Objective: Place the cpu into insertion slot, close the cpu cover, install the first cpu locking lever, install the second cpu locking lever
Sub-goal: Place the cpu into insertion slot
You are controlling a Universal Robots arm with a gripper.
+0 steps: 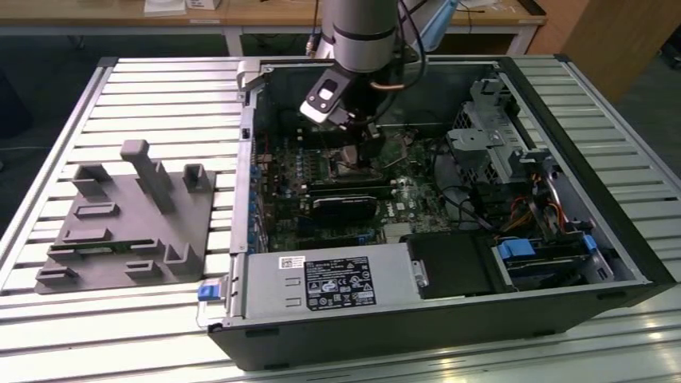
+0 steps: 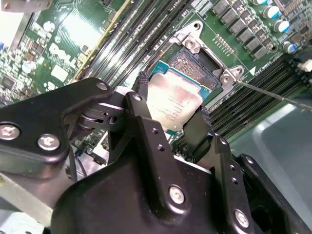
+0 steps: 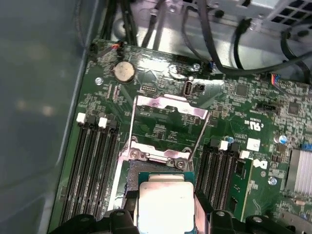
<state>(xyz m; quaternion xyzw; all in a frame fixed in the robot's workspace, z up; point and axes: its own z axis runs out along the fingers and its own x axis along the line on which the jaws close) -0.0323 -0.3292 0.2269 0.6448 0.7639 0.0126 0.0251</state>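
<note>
Inside the open computer case (image 1: 426, 329), at twelve o'clock from the black graphics card (image 1: 343, 206) in the exterior view, the gripper (image 2: 168, 103) clamps the cpu (image 2: 176, 96) over the insertion slot (image 2: 197, 61) — the cpu cover (image 3: 168, 105) beyond stands flipped open.

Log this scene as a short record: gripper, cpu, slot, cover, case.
gripper: shut on the cpu
cpu: gripped at two opposite edges, over the slot; whether it is seated, cannot tell
slot: partly uncovered, dark centre showing
cover: swung open, off the slot
case: on its side, open, on a slatted table
</note>
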